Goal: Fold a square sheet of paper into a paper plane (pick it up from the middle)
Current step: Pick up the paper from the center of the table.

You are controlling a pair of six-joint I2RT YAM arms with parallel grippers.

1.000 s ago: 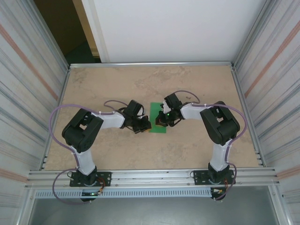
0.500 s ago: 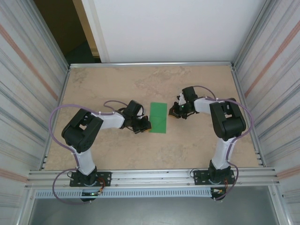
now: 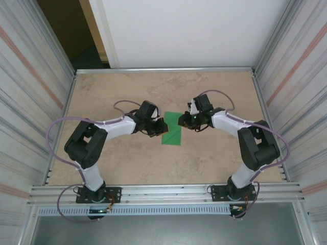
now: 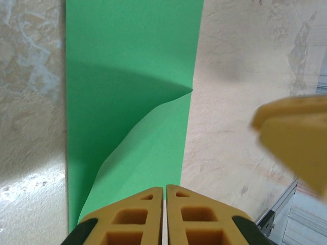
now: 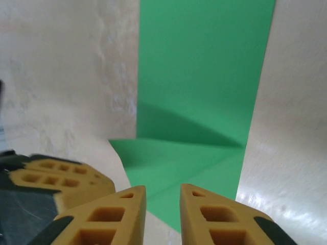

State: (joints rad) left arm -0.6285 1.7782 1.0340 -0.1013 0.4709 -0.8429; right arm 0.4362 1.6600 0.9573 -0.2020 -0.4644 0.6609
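The green square sheet of paper (image 3: 171,133) lies folded narrow, one corner turned over.

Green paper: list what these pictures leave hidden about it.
- Left wrist view: the left pincer covers the green paper's near end; whether it pinches the paper is unclear.
- Right wrist view: the right pincer hides the folded near edge.
- Top external view: creases too small to read.

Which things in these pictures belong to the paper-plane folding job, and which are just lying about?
Belong to the job:
square sheet of paper, green, one corner lifted as a flap
left tool, shut at that flap
right tool, open over the sheet

Just there:
table
purple cables
ribbed side walls
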